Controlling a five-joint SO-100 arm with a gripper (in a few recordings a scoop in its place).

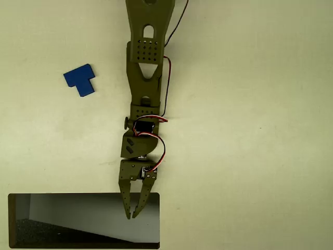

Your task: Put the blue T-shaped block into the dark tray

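The blue T-shaped block (80, 80) lies flat on the pale table at the upper left of the overhead view, well clear of the arm. The dark tray (12, 221) fills the bottom left, with a thin dark rim, a pale grey slanted patch and a dark speckled floor. My olive gripper (132, 215) points down the picture and hangs over the tray's right part. Its fingertips almost touch, and nothing is between them. The block sits far up and left of the gripper.
The olive arm (146, 57) runs down the middle from the top edge, with red and black wires along its right side. Bare pale table lies to the right of the arm and between the block and the tray.
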